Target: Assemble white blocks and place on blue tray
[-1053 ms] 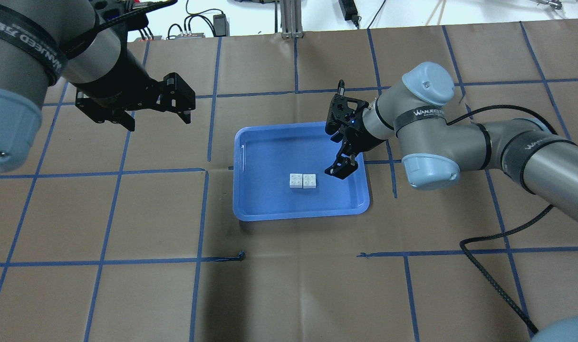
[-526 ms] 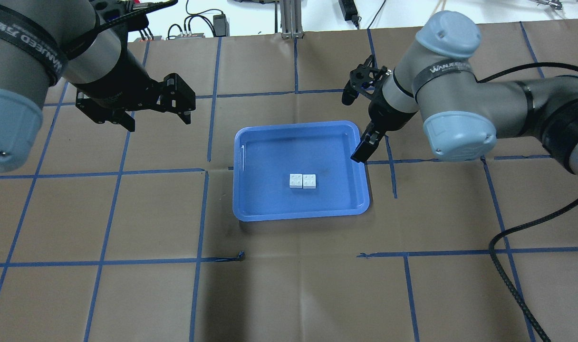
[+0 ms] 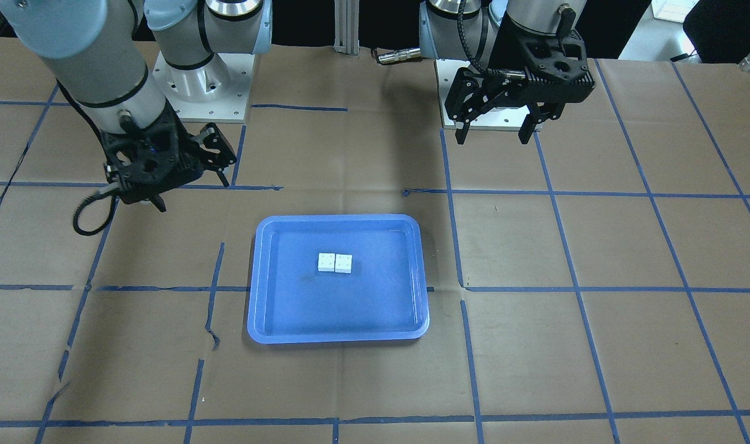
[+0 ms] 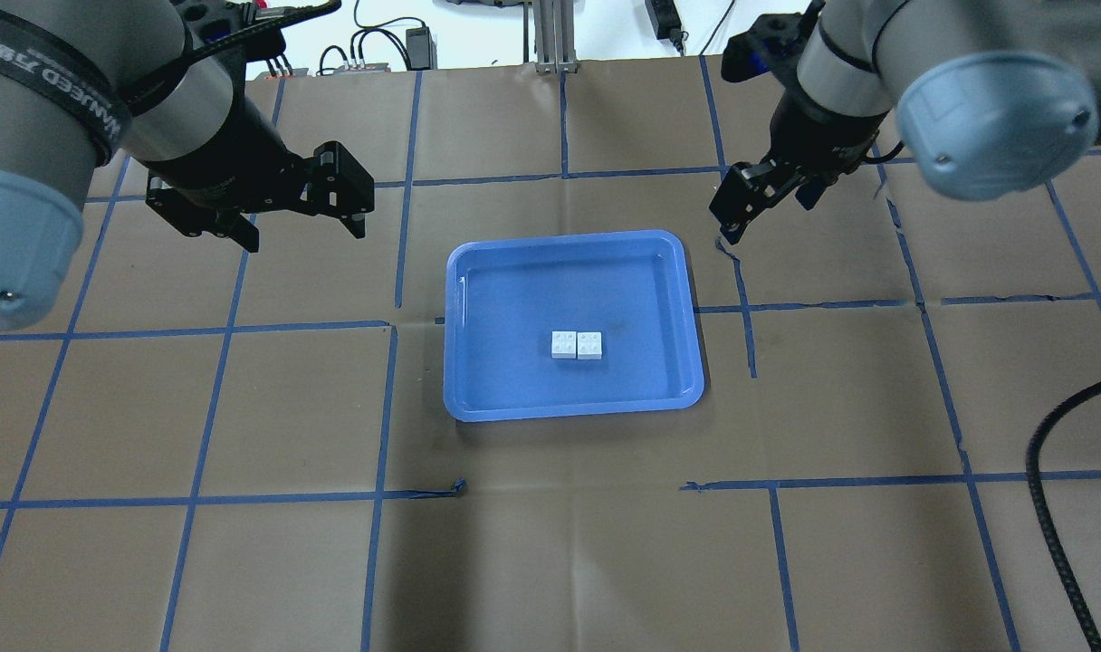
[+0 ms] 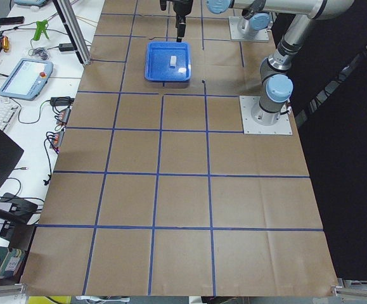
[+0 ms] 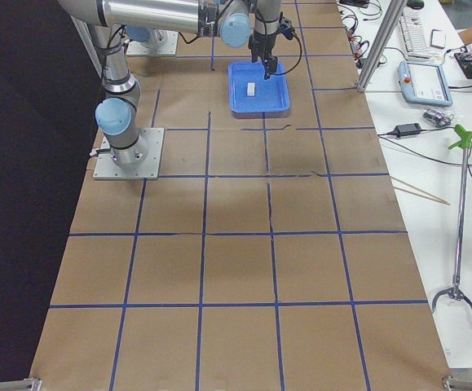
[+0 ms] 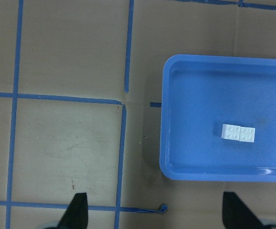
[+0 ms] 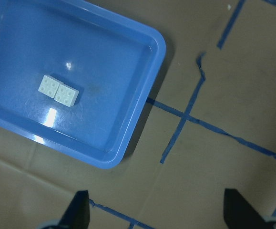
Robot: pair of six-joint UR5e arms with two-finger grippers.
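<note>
Two white blocks [image 4: 577, 345] sit joined side by side in the middle of the blue tray [image 4: 514, 272]. They also show in the front view [image 3: 335, 263], the left wrist view [image 7: 238, 133] and the right wrist view [image 8: 58, 90]. My left gripper [image 4: 301, 231] is open and empty, raised to the left of the tray. My right gripper [image 4: 768, 204] is open and empty, raised beyond the tray's right side. Neither gripper touches the blocks.
The table is covered in brown paper with a grid of blue tape lines [image 4: 560, 177]. A black cable [image 4: 1048, 453] lies at the right. Both arm bases [image 3: 196, 80] stand at the robot's side of the table.
My right gripper has pulled back from over the tray's right part, moving up and away past its right side. The left arm and the blocks have not moved.
</note>
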